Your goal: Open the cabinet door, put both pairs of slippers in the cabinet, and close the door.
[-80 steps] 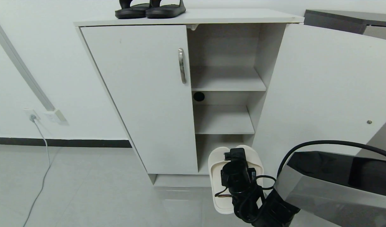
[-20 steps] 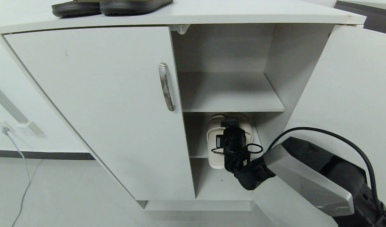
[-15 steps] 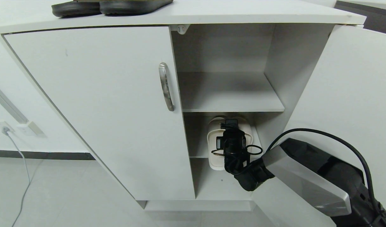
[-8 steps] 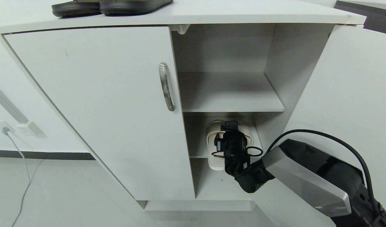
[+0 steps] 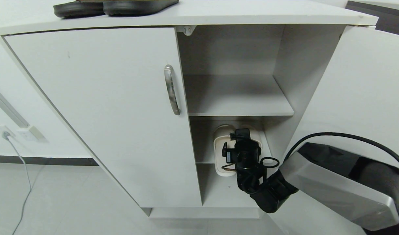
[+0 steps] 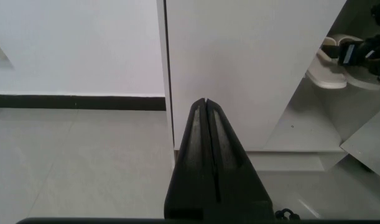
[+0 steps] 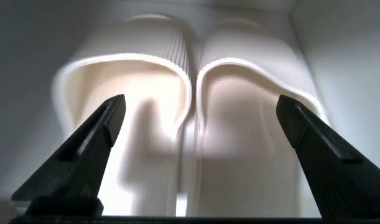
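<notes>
Right gripper, jaws spread, backs away at lower centre: white slippers now rest on the shelf; black slippers, upper left, come next.

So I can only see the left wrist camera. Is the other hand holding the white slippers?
Observer: No. The right gripper is open. Its fingers are spread wide, and the white slippers lie side by side beyond them.
Operator: Which shelf are they on?
Observer: The lower shelf, in the middle compartment of the cabinet.
Operator: And where's the other pair?
Observer: The black slippers sit on top of the cabinet, above the closed door.
</notes>
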